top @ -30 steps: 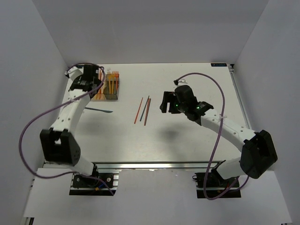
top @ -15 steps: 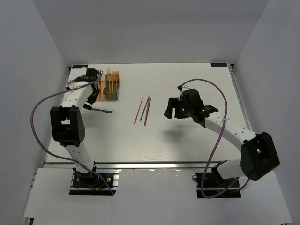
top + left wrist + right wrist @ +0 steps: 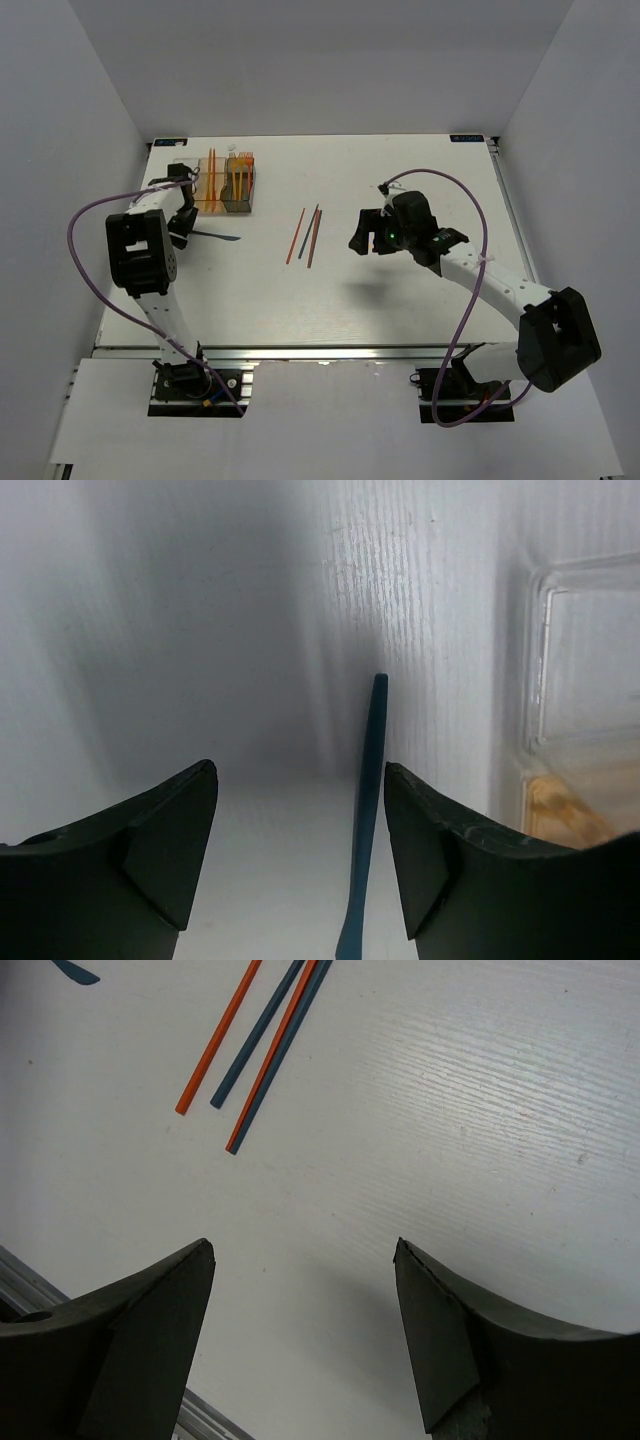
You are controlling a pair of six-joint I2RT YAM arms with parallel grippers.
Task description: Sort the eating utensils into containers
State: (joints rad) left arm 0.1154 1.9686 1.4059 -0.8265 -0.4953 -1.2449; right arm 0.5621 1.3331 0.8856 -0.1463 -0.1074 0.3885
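The left hand (image 3: 300, 770) is wide open and holds nothing. A dark blue piece (image 3: 366, 820) lies flat on the table (image 3: 150, 630) between its fingers, near the clear box (image 3: 535, 670). The right hand (image 3: 302, 1245) is also wide open and empty, above the table near 4 thin sticks (image 3: 262, 1035), 2 orange and 2 dark blue, while some orange pieces (image 3: 236, 178) stand in the boxes (image 3: 240, 207) at the far left.
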